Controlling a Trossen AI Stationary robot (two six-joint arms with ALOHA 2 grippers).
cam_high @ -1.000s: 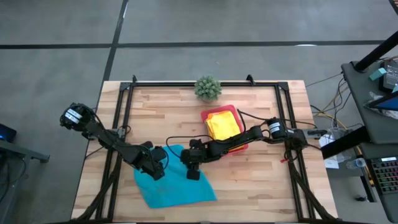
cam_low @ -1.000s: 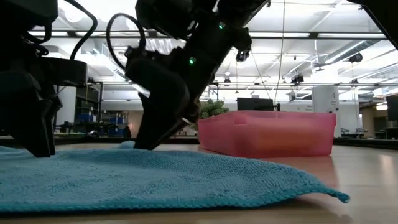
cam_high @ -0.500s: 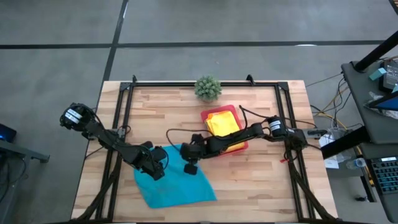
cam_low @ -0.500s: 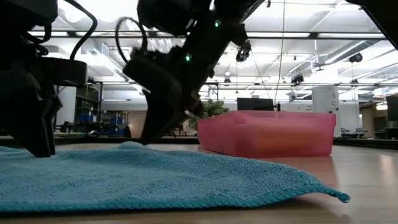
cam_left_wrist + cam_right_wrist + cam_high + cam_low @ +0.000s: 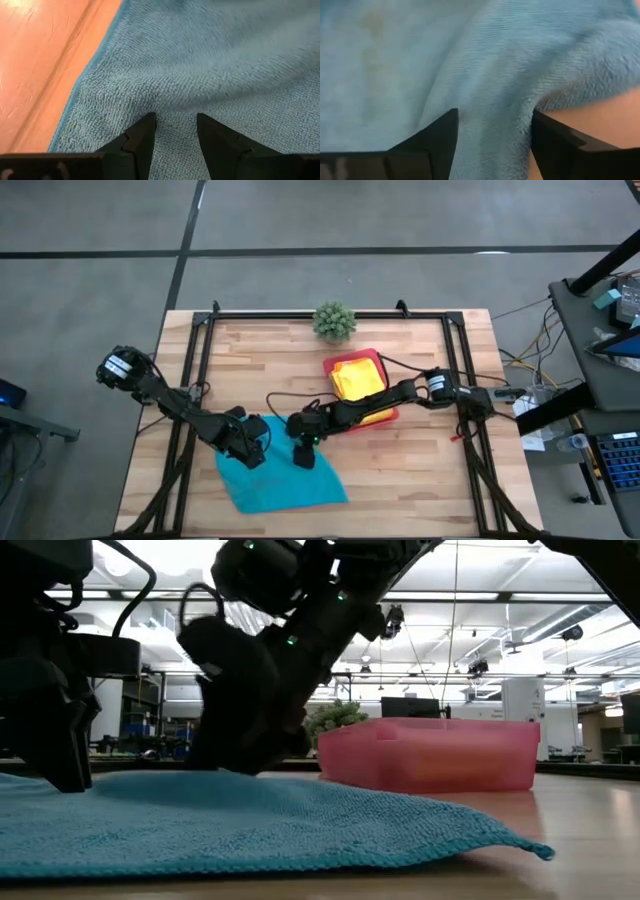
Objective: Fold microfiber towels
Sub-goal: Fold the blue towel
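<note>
a: turquoise microfiber, one towel spread flat on the wooden desk, toward its near edge, left of centre.

b: and the arms?

a: both are down on the towel's far edge. the left end effector presses near the towel's left far corner; in its wrist view the two dark fingers stand apart with a fold of cloth lying between them, tips on the fabric. whether they pinch it, i cannot tell.

b: the right one?

a: the right end effector sits just beside it, on the towel's far right part. its wrist view shows the fingers spread wide, blue pile bunched between them, with a strip of bare desk at one side.

b: anything else on the desk?

a: a pink tray behind the right arm, holding a folded yellow towel, and a small green plant at the far edge. in the low view the tray stands well apart from the towel's near corner.
</note>
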